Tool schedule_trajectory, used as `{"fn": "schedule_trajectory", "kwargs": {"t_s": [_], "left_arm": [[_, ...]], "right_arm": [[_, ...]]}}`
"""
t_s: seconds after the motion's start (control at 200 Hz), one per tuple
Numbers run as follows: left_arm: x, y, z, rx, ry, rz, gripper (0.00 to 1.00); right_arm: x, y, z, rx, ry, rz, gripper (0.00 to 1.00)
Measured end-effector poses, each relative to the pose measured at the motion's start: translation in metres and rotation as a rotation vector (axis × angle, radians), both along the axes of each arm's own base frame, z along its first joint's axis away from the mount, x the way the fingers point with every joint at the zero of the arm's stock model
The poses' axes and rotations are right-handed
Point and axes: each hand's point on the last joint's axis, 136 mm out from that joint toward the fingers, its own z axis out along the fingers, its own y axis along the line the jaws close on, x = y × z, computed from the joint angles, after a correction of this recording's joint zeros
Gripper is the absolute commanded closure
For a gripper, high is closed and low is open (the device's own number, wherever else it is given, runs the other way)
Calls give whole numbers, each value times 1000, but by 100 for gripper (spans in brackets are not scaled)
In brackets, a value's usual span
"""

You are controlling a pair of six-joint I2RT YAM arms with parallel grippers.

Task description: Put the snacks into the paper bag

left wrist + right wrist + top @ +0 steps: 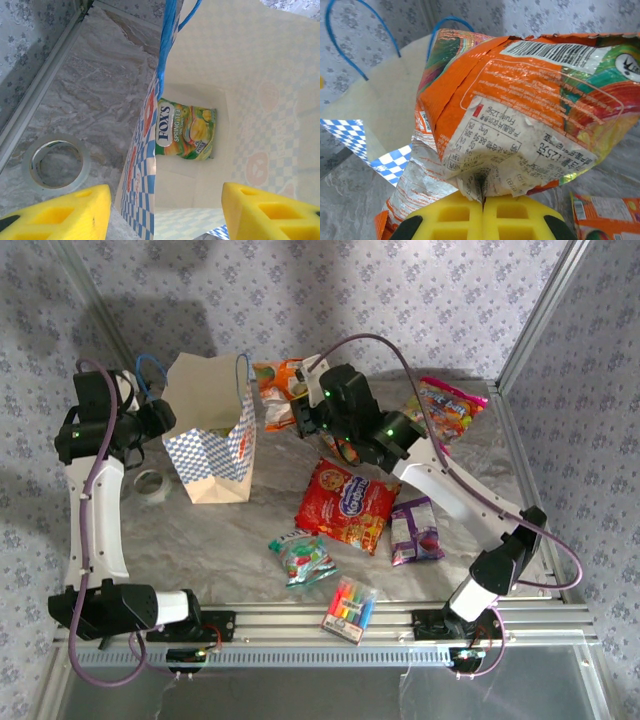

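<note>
With your right gripper (482, 200) clamped on the orange packet (520, 115) just right of the paper bag (210, 455), carry it above the open mouth before releasing; your left gripper (165, 212) stands apart at the bag's left wall.

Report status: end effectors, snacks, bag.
Right end effector shut on orange packet, beside paper bag mouth. Left end effector open, astride bag wall. Green-yellow packet inside; red cookie bag on table. Nothing blocking the mouth.

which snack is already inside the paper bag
The green-yellow Fox's Spring Tea packet, flat in the paper bag. The orange packet is in the right gripper; the rest lie on the table.
</note>
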Motion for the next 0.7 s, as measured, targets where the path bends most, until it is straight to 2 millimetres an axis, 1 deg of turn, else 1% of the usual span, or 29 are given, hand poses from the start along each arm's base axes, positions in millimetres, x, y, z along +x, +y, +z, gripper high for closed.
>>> {"fn": "schedule_trajectory", "kwargs": {"t_s": [0.13,0.255,0.375,0.535,0.615,0.705], "left_arm": [[8,1,-6,-22,9,-2,42],[18,1,-16,-44,27,-1,45],[22,2,-25,-65,44,-2,48],[26,1,-31,-88,51,-6,53],[27,0,-32,-97,52,-9,56],[29,-1,-33,-105,54,-11,57]], "right_arm": [[-9,11,9,13,-27,51,95],[-18,22,28,50,-70,100,95],[-26,33,45,90,-122,148,95],[-32,44,56,133,-174,200,95],[-33,48,59,147,-187,215,95],[-32,55,63,172,-206,234,95]]}}
